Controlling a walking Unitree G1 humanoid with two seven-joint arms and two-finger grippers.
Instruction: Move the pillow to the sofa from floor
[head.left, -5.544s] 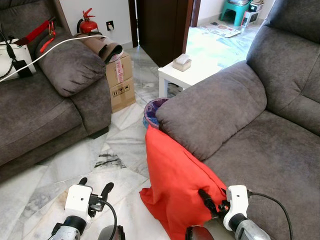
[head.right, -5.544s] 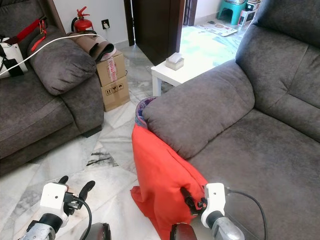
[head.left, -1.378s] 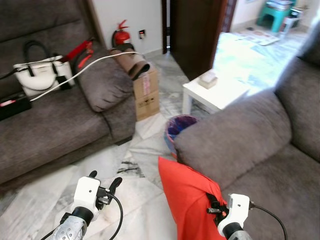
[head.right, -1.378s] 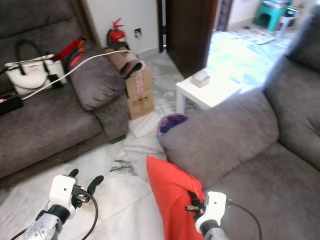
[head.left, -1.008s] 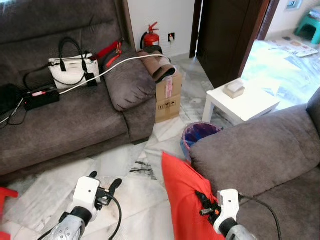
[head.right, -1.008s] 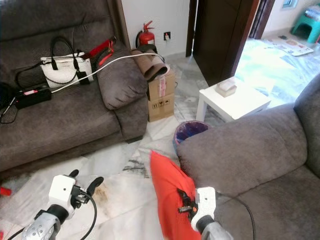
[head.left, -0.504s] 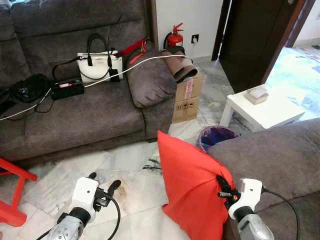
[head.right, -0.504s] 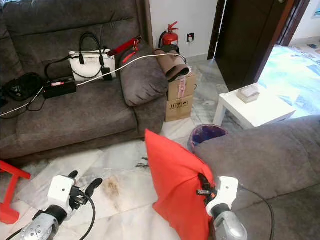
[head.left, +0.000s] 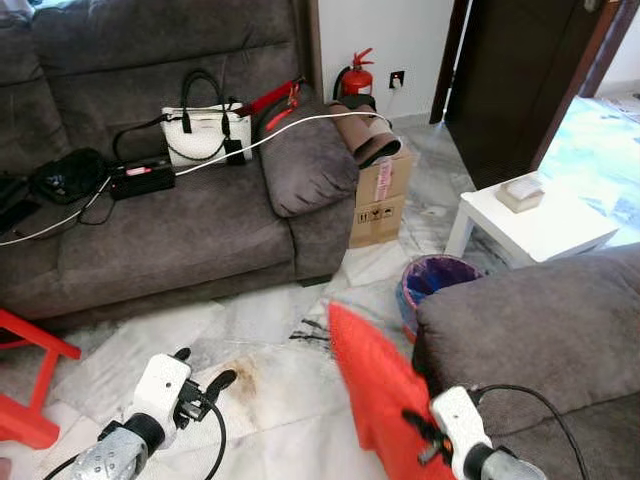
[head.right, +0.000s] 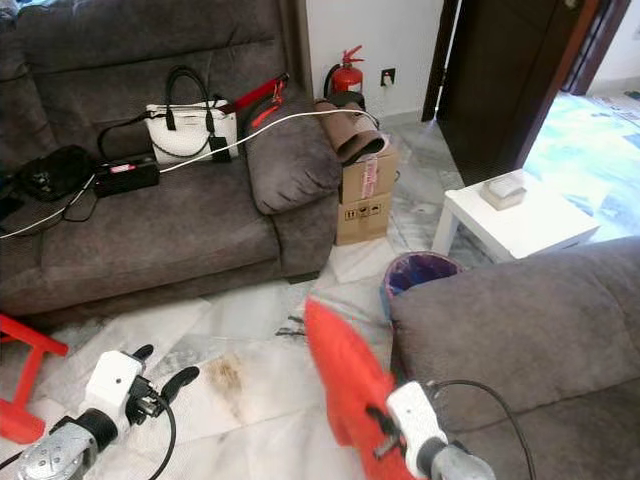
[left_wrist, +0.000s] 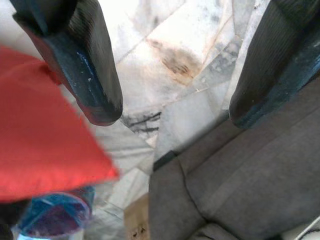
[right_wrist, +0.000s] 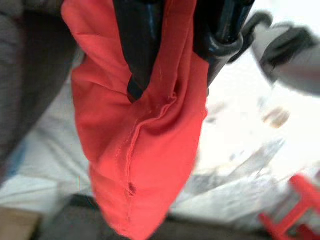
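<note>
Right gripper (right_wrist: 170, 45) fingers pinch red pillow (head.left: 375, 390) held off marble floor (head.left: 270, 330) beside near sofa arm (head.left: 520, 320), left gripper (head.left: 205, 390) fingers spread wide, empty, high over floor, far sofa (head.left: 150, 230) beyond.

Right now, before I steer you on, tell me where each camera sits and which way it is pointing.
Left eye: on the head, looking forward and down at the far sofa; left gripper and right gripper at the bottom.
Right eye: the stereo twin, same scene; the red pillow beside the near sofa.
Left wrist: along its open fingers, over the marble floor.
Right wrist: along its fingers, clamped on the pillow.
Shared: both wrist views show the pillow.
</note>
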